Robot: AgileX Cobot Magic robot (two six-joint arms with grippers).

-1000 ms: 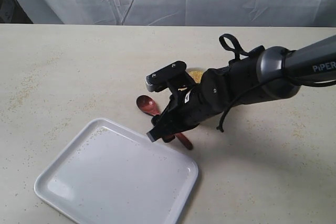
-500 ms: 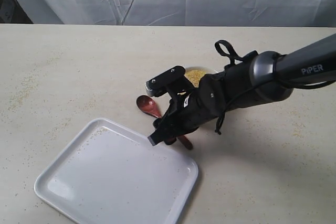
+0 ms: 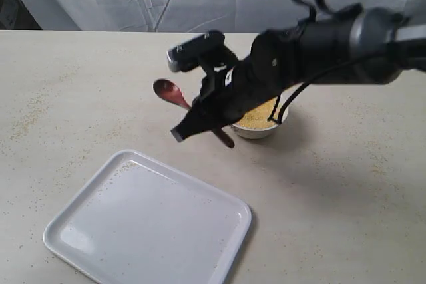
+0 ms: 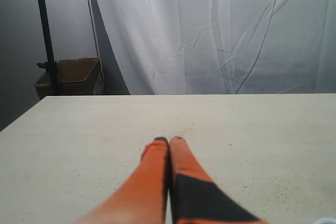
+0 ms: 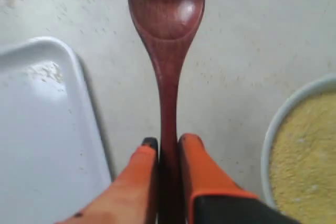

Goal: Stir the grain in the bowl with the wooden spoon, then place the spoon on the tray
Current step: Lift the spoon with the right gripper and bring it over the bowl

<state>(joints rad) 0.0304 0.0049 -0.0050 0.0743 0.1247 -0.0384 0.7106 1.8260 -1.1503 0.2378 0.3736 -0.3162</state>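
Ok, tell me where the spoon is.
Exterior view: the spoon is in the right hand, held above the table, just left of the bowl.

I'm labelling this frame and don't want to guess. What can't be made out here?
bowl: exterior view, the right arm covers most of it; right wrist view, cut off by the edge.
wooden spoon: right wrist view, handle end hidden between the fingers of the right tool.
tray: right wrist view, cut off by the edge.
left tool: shut in its wrist view, absent from the exterior view.

Robot lab: white curtain (image 4: pixel 210 35), beige table (image 3: pixel 80 84).
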